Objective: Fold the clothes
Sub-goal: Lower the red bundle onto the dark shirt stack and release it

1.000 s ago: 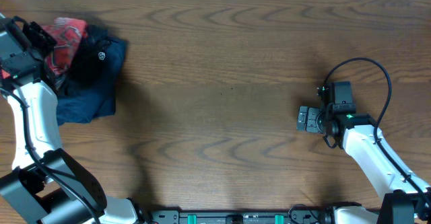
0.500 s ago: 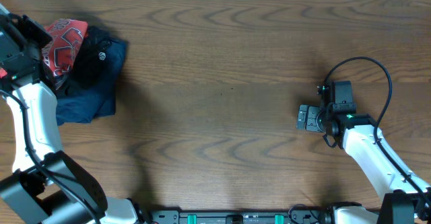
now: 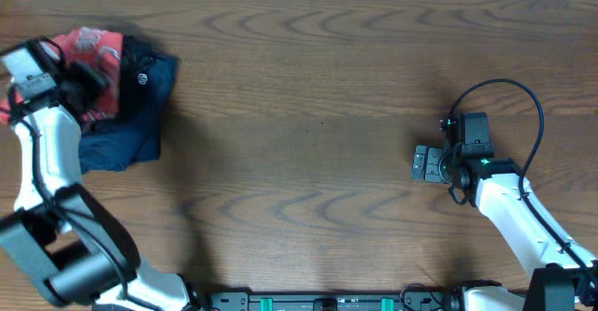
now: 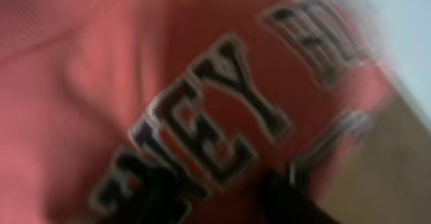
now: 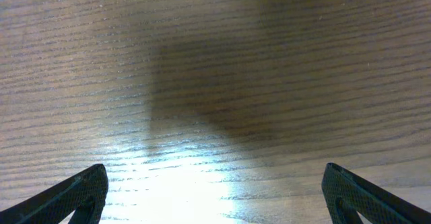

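Note:
The clothes (image 3: 93,45), a coral-red T-shirt with white-edged black block lettering, lie crumpled on a pile at the table's far left. My left gripper (image 3: 89,74) is moving above the shirt. In the blurred left wrist view the red cloth (image 4: 101,83) and its lettering fill the frame. The left gripper (image 4: 222,200) has its two dark fingers part open above that fabric. My right gripper (image 3: 422,164) rests at the right side of the table, far from the pile. In its own view the right gripper (image 5: 215,197) is open, with only bare wood between the fingers.
A black shirt (image 3: 131,82) and navy blue garments (image 3: 121,148) lie under and beside the red shirt. The wooden table (image 3: 308,115) stretches between the two arms. Its far edge runs along the top of the overhead view.
My left gripper has swung in over the red shirt and narrowed its jaws above the fabric, which has bunched and shifted a little. The right arm has not moved.

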Available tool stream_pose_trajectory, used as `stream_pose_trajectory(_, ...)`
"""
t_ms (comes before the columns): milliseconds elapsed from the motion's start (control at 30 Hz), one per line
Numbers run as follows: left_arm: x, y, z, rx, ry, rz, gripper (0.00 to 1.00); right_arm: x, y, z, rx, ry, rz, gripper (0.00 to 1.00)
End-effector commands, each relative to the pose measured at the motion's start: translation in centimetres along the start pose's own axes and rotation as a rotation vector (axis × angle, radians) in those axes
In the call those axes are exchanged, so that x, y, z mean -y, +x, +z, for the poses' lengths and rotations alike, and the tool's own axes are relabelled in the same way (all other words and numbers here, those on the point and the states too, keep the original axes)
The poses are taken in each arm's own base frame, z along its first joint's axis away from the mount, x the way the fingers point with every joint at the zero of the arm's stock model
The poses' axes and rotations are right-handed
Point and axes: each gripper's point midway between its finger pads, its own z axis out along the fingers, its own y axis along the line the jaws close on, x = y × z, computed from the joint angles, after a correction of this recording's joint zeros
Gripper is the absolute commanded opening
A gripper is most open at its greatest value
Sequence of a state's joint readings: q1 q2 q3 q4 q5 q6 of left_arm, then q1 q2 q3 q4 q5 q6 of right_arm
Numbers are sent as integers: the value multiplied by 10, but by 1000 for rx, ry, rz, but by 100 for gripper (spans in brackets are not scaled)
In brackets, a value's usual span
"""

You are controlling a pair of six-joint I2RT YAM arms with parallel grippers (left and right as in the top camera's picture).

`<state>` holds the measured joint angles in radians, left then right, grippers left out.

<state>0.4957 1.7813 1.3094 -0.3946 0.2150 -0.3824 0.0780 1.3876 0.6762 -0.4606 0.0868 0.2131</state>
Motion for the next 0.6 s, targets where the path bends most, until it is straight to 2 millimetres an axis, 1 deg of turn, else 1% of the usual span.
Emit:
stream_pose_trajectory(0,-21,45,29,-186,-50,-61,39,7,0,2,-4,22,29,99)
stream_pose_trajectory(67,-28,57,35,-234,-73,-70,37,7,0,2,-4,22,29,99)
stream_pose_trajectory(133,-29,59,35,-243,-76,-59,38,7,0,2,-4,22,29,99)
stream_pose_trajectory(200,-26,57,32,-235,-64,-55,37,7,0,2,-3,22,29,99)
stream_pose_trajectory(300,-11,47,21,-204,-2,-35,38,7,0,2,-3,23,29,99)
stream_pose_trajectory(400,11,31,-2,-140,85,19,42,7,-1,2,0,22,29,99)
stream_pose_trajectory(500,35,14,-35,-47,147,97,51,6,-6,2,20,16,31,99)
stream_pose_trajectory(567,56,9,-60,9,191,150,59,3,-11,1,42,1,34,99)
